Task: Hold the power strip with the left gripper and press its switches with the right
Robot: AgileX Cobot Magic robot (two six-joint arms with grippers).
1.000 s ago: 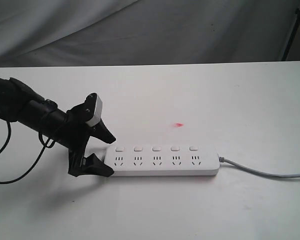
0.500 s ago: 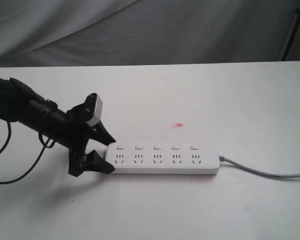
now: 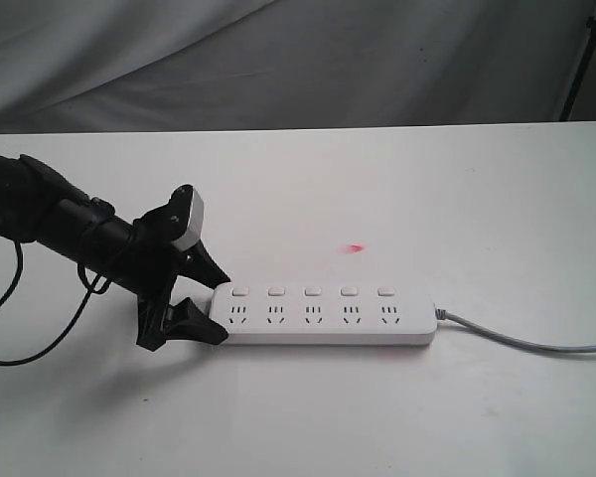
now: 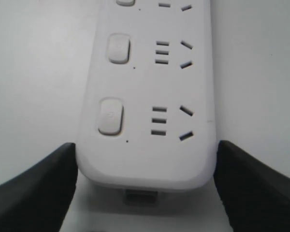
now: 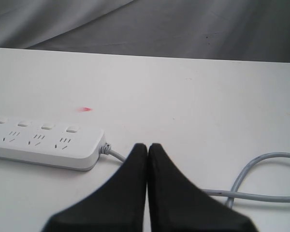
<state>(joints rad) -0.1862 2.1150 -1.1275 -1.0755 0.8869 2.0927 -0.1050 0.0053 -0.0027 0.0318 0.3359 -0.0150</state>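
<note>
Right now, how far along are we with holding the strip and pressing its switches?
Done: the left gripper has a finger against each side of the power strip at its end, apparently gripping it. In hand: the right gripper is shut, apart from the strip, touching nothing. Left: bringing it over to press the five switches.

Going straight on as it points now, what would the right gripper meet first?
The right gripper would probably meet bare table past the power strip's end; the cord there lies just aside. Depth unclear.
</note>
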